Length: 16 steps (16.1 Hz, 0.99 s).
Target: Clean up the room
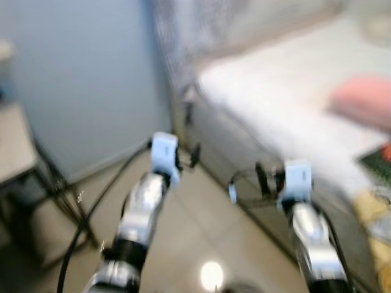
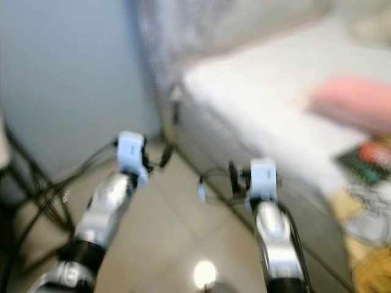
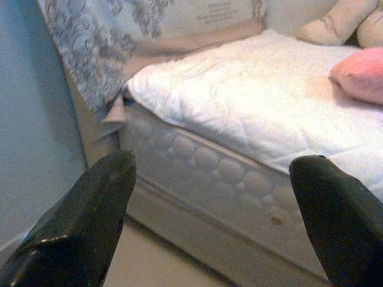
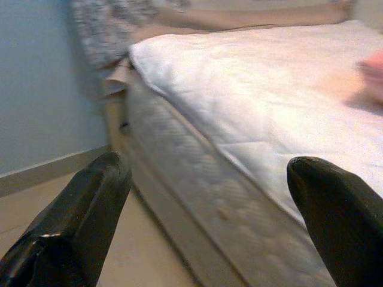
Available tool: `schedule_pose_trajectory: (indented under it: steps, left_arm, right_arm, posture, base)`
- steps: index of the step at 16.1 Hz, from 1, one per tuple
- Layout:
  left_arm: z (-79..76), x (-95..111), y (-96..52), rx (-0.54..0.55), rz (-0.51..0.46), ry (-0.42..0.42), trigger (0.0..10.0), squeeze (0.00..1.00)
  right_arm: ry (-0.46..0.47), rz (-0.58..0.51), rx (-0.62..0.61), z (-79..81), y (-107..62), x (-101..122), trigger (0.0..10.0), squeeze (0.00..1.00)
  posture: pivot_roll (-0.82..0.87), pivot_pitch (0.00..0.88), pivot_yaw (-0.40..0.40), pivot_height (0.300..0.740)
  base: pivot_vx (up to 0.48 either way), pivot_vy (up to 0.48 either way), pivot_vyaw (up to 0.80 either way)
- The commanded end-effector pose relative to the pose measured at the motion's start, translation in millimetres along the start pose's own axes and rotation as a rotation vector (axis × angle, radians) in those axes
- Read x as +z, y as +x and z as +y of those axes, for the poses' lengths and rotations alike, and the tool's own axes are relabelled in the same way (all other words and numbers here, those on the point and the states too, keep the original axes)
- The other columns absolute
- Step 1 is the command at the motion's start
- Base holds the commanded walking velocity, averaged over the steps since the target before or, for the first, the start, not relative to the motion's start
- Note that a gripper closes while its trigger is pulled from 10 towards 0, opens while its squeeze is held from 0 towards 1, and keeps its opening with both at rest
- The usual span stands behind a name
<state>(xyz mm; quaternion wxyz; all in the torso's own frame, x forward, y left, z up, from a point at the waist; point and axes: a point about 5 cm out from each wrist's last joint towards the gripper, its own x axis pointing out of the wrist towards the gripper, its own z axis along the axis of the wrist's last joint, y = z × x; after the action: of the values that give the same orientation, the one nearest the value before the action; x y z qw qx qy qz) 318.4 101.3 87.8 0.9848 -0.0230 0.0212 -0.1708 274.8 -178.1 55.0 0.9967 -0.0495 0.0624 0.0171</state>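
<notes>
Head views (blurred): a bed (image 1: pixel 287 116) with a white quilted mattress stands ahead and to the right, against a pale blue wall (image 1: pixel 79 79). A pink pillow (image 1: pixel 363 101) lies on its right part; some coloured things near the bed's right edge are too blurred to name. A small table (image 1: pixel 15 149) on thin dark legs stands at far left on the tiled floor (image 1: pixel 201 213). Both silver arms reach forward over the floor, short of the bed's side.

Left wrist view: left gripper (image 3: pixel 215 221) is spread wide, empty, pointing at the mattress side; patterned headboard cover (image 3: pixel 102 42) behind, a beige plush toy's legs beyond the pink pillow.

Right wrist view: right gripper (image 4: pixel 206 218) is also spread wide, empty, facing the mattress corner.
</notes>
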Motion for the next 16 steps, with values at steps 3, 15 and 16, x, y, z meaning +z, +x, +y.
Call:
schedule_pose_trajectory:
  steps: [3, 15, 16]
  left_arm:
    - [2.3, 3.5, 7.0, 0.033, -0.019, -0.017, 10.0, 0.0]
    - [10.4, 0.0, 5.5, 0.051, -0.033, 0.003, 10.0, 0.0]
    - [9.9, -0.5, 4.8, 0.037, -0.035, 0.004, 10.0, 0.0]
  right_arm:
    - [-0.028, 0.003, -0.003, -2.8, 4.3, -1.5, 10.0, 0.0]
    - [0.03, -0.02, -0.052, -11.1, 5.0, -2.8, 10.0, 0.0]
    - [0.006, -0.02, -0.05, -10.2, 2.7, -4.6, 10.0, 0.0]
  posture:
    - [-0.12, 0.0, 0.015, 0.74]
    - [-0.15, 0.0, 0.034, 0.74]
    - [-0.15, 0.0, 0.037, 0.74]
  base:
    - [0.0, 0.0, -0.76]
    - [0.0, 0.0, -0.75]
    - [0.0, 0.0, -0.74]
